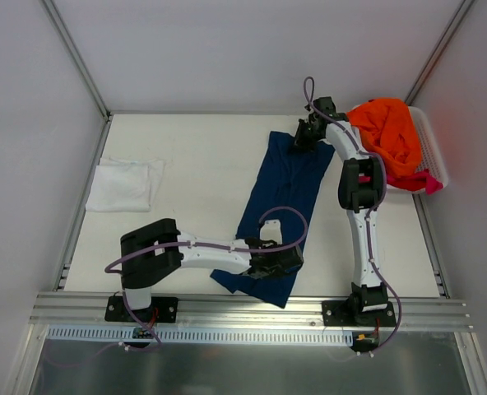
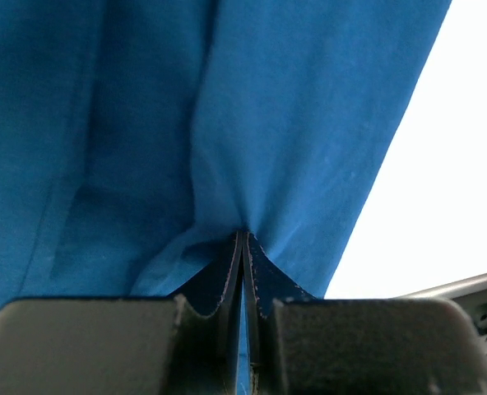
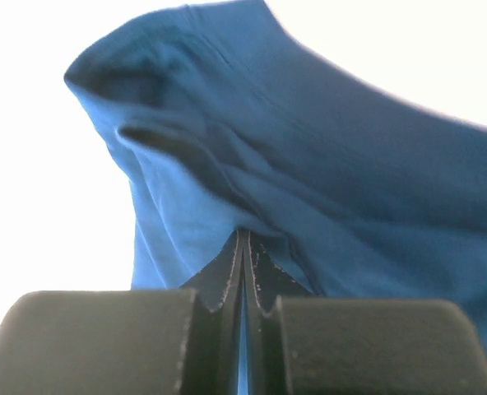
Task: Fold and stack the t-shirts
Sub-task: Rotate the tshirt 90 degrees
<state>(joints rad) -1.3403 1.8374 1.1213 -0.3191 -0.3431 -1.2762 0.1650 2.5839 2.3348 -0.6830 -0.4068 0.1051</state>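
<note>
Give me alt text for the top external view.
A navy shirt lies along the table, pinched at its near end by the left hand, its far end by the right hand. A folded white shirt lies at left; an orange shirt and a pink shirt fill a basket at right.

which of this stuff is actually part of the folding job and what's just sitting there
Part of the job:
- navy t-shirt, pinched by the left gripper at its near end and the right gripper at its far end
- white t-shirt
- orange t-shirt
- pink t-shirt

Just lying about:
- white basket holding the orange and pink ones
</note>
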